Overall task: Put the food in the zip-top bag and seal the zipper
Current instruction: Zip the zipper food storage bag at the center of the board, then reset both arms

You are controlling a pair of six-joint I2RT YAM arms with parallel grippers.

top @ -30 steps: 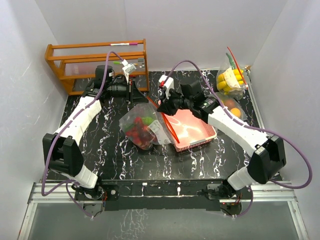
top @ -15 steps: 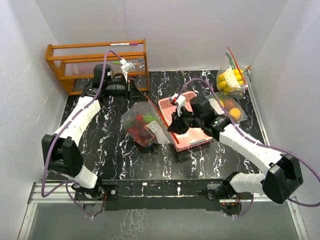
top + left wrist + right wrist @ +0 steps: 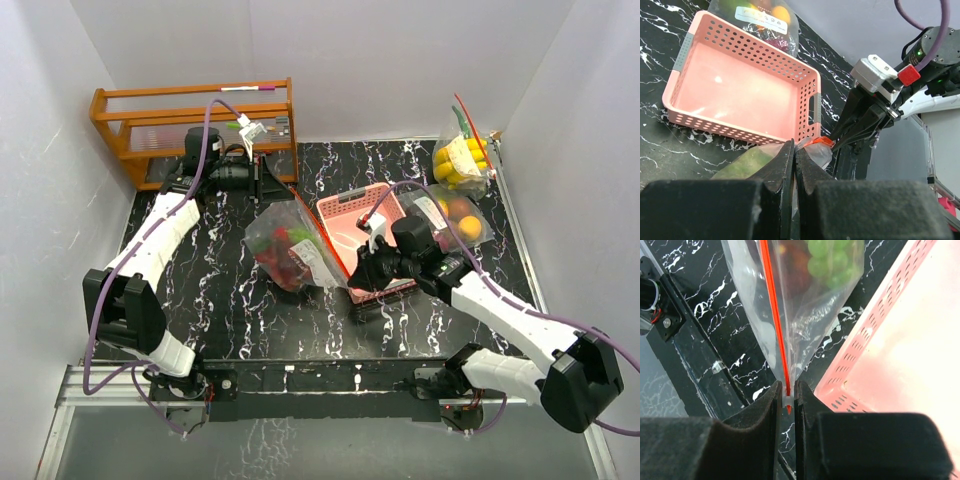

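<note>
The clear zip-top bag (image 3: 290,250) lies left of the pink tray, holding the food: red berries (image 3: 278,264) and green pieces (image 3: 296,240). Its red zipper (image 3: 773,305) runs as one closed line from the far corner to the near one. My left gripper (image 3: 280,195) is shut on the bag's far top corner; in the left wrist view its fingertips (image 3: 795,150) pinch clear plastic by the orange zipper end (image 3: 819,141). At the near corner my right gripper (image 3: 355,282) is shut on the zipper's end, which sits between its fingers (image 3: 787,395). Green grapes (image 3: 832,255) show through the plastic.
The pink perforated tray (image 3: 345,210) stands just right of the bag. Two other filled bags sit at the back right: one with yellow fruit (image 3: 462,160) and one with oranges (image 3: 455,212). A wooden rack (image 3: 195,125) stands at the back left. White walls close in the sides.
My right gripper has travelled along the zipper from the bag's far end to its near corner, uncovering the tray. The left gripper has kept its hold on the far corner.
</note>
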